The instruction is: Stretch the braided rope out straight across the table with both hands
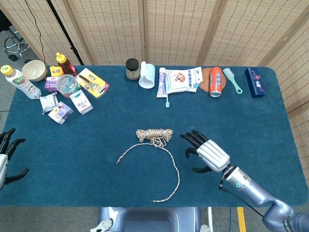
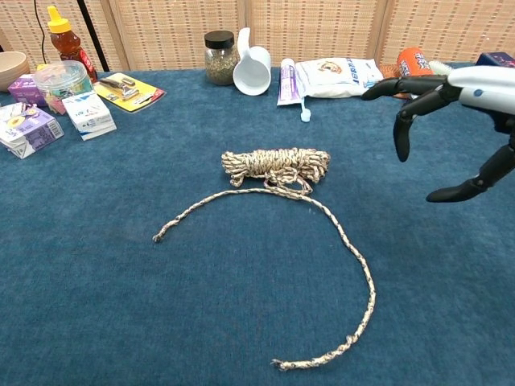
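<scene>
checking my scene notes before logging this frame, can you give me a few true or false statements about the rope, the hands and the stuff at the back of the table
1. The speckled beige braided rope is partly bundled, with two loose ends trailing toward the near edge. True.
2. The right hand grips the bundle. False: it is open, beside the bundle and apart from it.
3. The left hand is at the left edge of the blue-carpeted table, far from the rope. True.
4. The orange drink can stands upright. False: it lies on its side.
5. The white plastic scoop cup sits beside the dark-lidded glass jar. True.
</scene>
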You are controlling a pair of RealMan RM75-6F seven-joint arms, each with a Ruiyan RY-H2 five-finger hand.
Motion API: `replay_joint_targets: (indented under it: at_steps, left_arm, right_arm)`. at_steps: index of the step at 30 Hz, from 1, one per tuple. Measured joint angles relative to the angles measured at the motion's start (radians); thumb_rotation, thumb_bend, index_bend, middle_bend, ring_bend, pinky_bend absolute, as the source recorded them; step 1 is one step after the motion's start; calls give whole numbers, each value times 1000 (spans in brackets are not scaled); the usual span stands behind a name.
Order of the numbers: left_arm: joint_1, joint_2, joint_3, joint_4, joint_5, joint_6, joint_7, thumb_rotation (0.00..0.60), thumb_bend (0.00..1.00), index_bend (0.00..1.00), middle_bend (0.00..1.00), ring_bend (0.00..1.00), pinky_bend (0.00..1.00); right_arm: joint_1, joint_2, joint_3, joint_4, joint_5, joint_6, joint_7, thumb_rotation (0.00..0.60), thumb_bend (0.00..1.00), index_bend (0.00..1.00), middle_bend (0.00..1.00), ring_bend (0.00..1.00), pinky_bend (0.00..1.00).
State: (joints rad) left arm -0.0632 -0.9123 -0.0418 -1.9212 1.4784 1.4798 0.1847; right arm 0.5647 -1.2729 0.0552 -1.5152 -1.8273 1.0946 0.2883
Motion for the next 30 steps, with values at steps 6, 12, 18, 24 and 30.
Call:
replay_joint_targets:
  at_steps: [6, 12, 18, 24, 30]
  left_arm:
    - [-5, -3, 0, 3, -7, -8, 1, 600, 132, 205, 50, 21, 0]
    - [-7, -5, 0, 18, -16, -12, -11, 600, 133, 205, 50, 21, 0]
    - [-8, -4, 2, 28, -18, -17, -28, 600, 132, 202, 50, 21, 0]
    - [-8, -1, 6, 36, -18, -20, -42, 600, 133, 202, 50, 21, 0]
    - [-5, 3, 10, 42, -18, -19, -58, 600, 133, 201, 50, 21, 0]
  right_arm:
    - [55, -38, -22, 30, -20, -42, -14, 600, 368, 484, 103, 17, 0]
    - [94, -80, -36, 58, -11, -76, -16, 600, 398, 472, 100, 17, 0]
    - [126, -119, -54, 94, -7, -99, -33, 600, 407, 472, 98, 18, 0]
    - [148, -160, -72, 144, -12, -110, -72, 600, 407, 477, 99, 23, 0]
    - [163, -195, -97, 186, -19, -106, -101, 600, 407, 478, 100, 22, 0]
